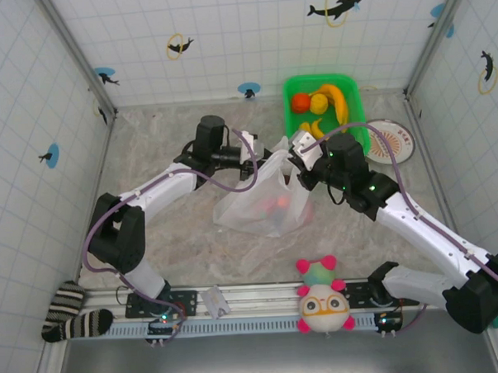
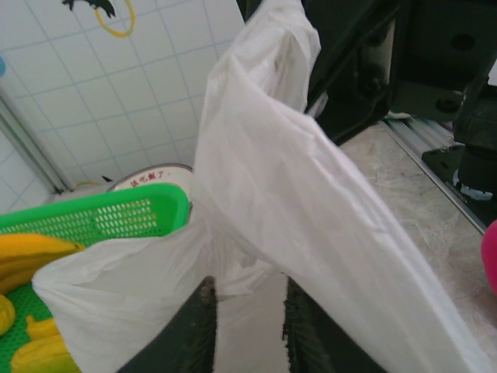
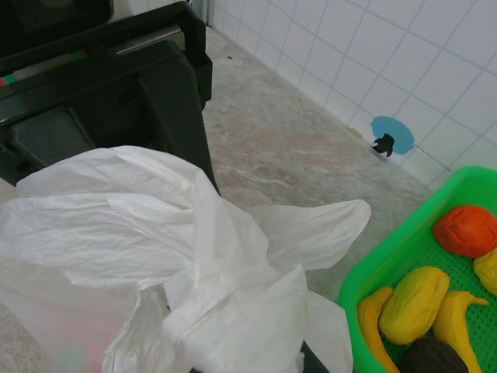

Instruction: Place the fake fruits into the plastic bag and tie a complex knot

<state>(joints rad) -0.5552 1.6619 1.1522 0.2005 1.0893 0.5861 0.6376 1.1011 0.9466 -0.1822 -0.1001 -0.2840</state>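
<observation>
The white plastic bag stands in the middle of the table, a red-orange fruit showing faintly through its film. More fake fruits lie in the green basket: an orange one, yellow ones and bananas. My left gripper is at the bag's upper left, jaws apart, with loose bag film draped between its fingers. My right gripper is shut at the bag's top, buried in a bunched lump of handle. Whether that lump is a knot I cannot tell.
A patterned plate sits right of the basket. A round plush toy with glasses rests at the near edge between the arm bases, and a striped sock lies at the near left. Tiled walls close in three sides.
</observation>
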